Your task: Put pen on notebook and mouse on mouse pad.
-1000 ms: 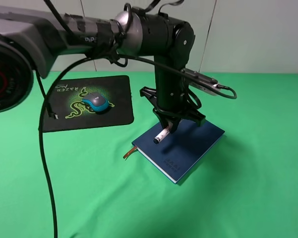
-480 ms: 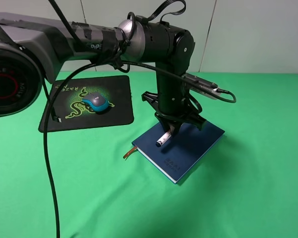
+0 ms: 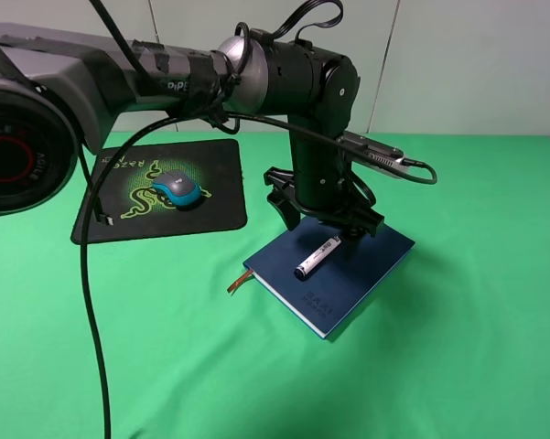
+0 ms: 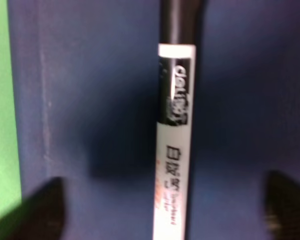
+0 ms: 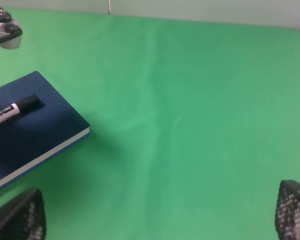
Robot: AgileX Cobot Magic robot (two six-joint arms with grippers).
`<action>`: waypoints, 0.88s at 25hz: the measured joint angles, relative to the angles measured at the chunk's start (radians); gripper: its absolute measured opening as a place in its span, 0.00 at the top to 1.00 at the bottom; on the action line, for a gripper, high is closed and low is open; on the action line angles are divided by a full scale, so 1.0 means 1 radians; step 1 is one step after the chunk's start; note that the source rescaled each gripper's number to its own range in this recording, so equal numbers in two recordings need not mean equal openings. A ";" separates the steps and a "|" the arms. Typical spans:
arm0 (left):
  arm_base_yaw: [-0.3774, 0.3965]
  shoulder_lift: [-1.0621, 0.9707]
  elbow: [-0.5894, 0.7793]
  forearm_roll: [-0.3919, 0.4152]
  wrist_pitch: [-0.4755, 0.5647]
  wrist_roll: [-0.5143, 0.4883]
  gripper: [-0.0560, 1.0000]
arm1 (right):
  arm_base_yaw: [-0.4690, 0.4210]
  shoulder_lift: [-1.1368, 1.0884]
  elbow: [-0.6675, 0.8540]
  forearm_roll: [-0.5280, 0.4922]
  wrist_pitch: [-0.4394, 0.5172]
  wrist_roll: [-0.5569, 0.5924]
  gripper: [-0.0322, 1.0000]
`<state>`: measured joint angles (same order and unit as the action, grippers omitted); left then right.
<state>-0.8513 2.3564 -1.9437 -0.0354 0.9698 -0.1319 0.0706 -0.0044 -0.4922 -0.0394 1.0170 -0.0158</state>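
**Pen flat on notebook, mouse on pad, both grippers spread**

Nearest: bare green cloth (image 3: 256,384). On it, the navy notebook (image 3: 348,279), brown ribbon bookmark (image 3: 235,283) poking out at its near-left corner. The pen (image 3: 318,257) lies flat on the cover, diagonal, nothing gripping it. Directly above it, the left gripper (image 3: 322,218), fingers apart and clear of the barrel. Further back left, the Razer mouse pad (image 3: 220,206) with the teal-sided mouse (image 3: 179,187) sitting on the logo. Both items look placed; judged complete or nearly so.

Handling, as a guess: the pen is light, rigid, smooth and round, so it may roll on the hard cover; best pinched mid-barrel across its width. The mouse is light with a slick shell; take it by the teal sides.

View differences:
- Left wrist: close on the pen (image 4: 175,130), black print readable, both dark fingertips (image 4: 37,210) wide either side, not touching.
- Right wrist: right gripper (image 5: 159,210) spread, empty over the cloth, well apart from the notebook (image 5: 35,130); that arm is absent from the overhead view.
- Mouse and pad show only overhead.
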 joint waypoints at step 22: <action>0.000 -0.016 0.000 0.002 0.000 -0.005 0.00 | 0.000 0.000 0.000 0.000 0.000 0.000 0.00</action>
<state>-0.8513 2.3408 -1.9437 -0.0335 0.9699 -0.1371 0.0706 -0.0044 -0.4922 -0.0394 1.0170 -0.0158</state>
